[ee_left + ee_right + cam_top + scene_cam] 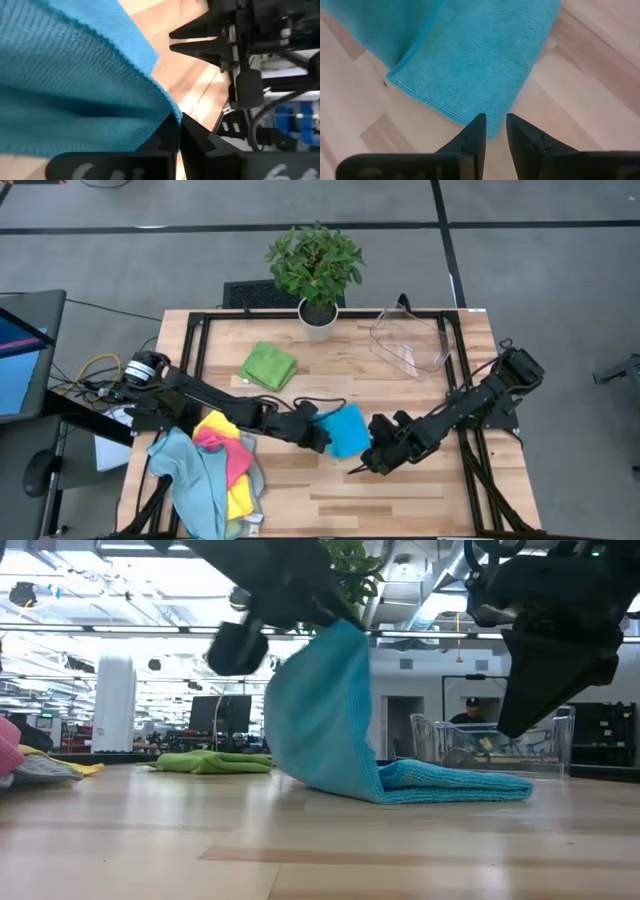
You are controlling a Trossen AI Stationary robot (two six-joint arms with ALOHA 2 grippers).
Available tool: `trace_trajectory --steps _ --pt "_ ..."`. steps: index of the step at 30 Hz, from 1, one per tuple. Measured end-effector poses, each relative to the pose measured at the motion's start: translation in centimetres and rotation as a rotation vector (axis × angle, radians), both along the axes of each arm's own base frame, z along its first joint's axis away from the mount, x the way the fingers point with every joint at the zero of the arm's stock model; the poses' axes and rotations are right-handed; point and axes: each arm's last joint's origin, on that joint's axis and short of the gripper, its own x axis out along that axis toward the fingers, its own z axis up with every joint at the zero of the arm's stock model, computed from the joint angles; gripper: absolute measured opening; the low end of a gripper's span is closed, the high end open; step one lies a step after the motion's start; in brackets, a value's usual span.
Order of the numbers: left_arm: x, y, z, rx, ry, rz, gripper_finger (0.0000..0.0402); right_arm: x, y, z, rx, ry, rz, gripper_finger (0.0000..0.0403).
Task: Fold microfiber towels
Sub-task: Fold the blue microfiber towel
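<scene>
I see a soft bright blue square towel (349,430) near the middle of the pale wooden table (400,500). My left gripper (322,436) is at its 9 o'clock side, and its two dark fingers (192,137) are pinched tight on one edge of the blue cloth. In the low view that edge is lifted up in the air, and the rest of the blue towel (400,780) lies folded on the wood.

My right gripper (372,458) sits at about 4 o'clock from the blue towel, just beside it. Its fingers (520,135) stand a little apart with a thin gap. They hold nothing, and their tips hang over the near edge of the cloth.

A folded green towel (269,365) rests flat at about 11 o'clock from the blue one, well apart from it. A messy pile of soft towels in pale teal, pink and yellow (215,470) lies at about 8 o'clock, by the left edge of the table.

A leafy green plant in a white pot (317,270) stands at 12 o'clock on the far edge. A clear plastic bin (412,340) sits at about 1 o'clock.
</scene>
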Motion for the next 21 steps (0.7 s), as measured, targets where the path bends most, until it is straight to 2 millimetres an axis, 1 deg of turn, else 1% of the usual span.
trace_trajectory --steps 3,5,10,13,15,18,21 --pt "1.5 0.0 -0.4 0.020 0.027 -0.025 0.0000 0.0 0.1 0.0 0.015 0.000 0.005 0.0102" --pt "2.6 0.1 -0.3 0.029 0.016 -0.032 0.0000 -0.2 0.5 0.0 0.021 -0.001 0.006 0.0102" --pt "4.8 0.9 1.5 0.059 -0.051 -0.051 0.0000 -1.0 1.4 -0.1 0.022 0.015 0.022 0.0102" --pt "5.2 1.4 2.4 0.089 -0.045 -0.059 0.0000 -1.4 1.9 0.0 0.015 -0.010 -0.002 0.0102" --pt "5.2 1.8 2.4 0.099 -0.034 -0.053 0.0000 -1.7 2.2 0.0 0.017 -0.021 -0.014 0.0102" --pt "5.1 2.0 2.0 0.101 -0.004 -0.053 0.0000 -2.0 2.7 0.0 0.018 -0.026 -0.004 0.0102" --pt "5.5 1.8 0.8 0.093 0.027 -0.070 0.0000 -2.1 2.9 0.0 0.018 -0.029 0.001 0.0102"
